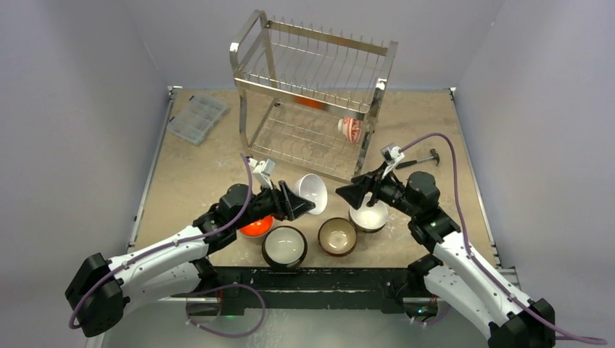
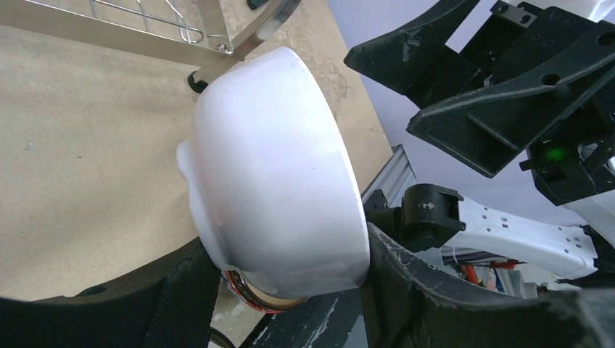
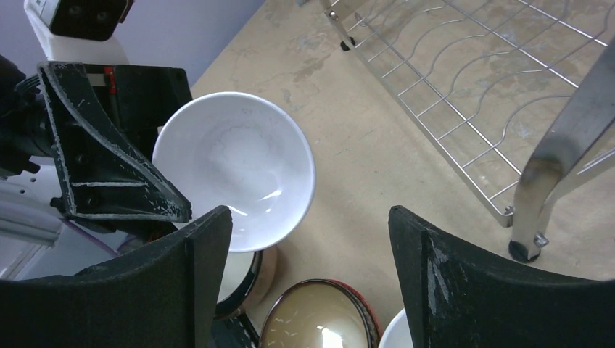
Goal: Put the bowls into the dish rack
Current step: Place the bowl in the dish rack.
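Left gripper [image 1: 301, 203] is pinching the white bowl [image 1: 313, 190], one finger at its rim and the other at its base. The bowl is off the table [image 1: 203, 167] and tipped on its side, with its mouth facing 3 o'clock toward the other arm. It hangs at table centre, just off the 6 o'clock edge of the dish rack [image 1: 312, 94] and not touching it.

Right gripper [image 1: 357, 194] has its fingers spread wide with nothing between them. It sits at 3 o'clock of the held bowl, close but apart, above a second white bowl [image 1: 371, 217].

Other bowls sit upright in a row toward 6 o'clock:
- orange-red bowl [image 1: 255, 228], partly under the left arm
- dark-rimmed bowl [image 1: 284, 246], white inside
- brown bowl [image 1: 337, 236], just beside the second white one

In the rack, a patterned bowl [image 1: 351, 129] stands on edge at the 3 o'clock end of the lower tier. I see something orange through the wires near 12 and can't tell what it is.

The compartment box [image 1: 197, 117] is at 10 o'clock and the hammer [image 1: 420, 159] at 2 o'clock.
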Robot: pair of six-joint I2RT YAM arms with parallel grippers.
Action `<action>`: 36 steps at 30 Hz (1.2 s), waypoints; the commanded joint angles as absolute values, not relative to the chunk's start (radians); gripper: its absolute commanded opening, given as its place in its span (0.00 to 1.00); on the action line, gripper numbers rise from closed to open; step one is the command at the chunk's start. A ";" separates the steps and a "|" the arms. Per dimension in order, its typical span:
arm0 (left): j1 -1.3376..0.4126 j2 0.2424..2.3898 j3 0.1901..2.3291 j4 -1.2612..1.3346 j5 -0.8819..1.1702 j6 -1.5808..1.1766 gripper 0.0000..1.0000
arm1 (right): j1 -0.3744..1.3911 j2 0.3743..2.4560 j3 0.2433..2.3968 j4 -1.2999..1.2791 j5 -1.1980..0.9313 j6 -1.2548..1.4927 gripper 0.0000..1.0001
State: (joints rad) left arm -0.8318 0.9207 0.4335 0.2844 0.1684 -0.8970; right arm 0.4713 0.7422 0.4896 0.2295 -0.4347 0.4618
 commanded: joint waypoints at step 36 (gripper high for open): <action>-0.596 1.545 0.780 0.747 0.285 -0.782 0.00 | 0.474 0.650 0.505 0.081 -0.236 0.367 0.80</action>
State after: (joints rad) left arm -0.6048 1.4902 0.6685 0.6083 0.2359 -0.7933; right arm 0.4713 0.6487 0.4896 0.0612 -0.2245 0.3870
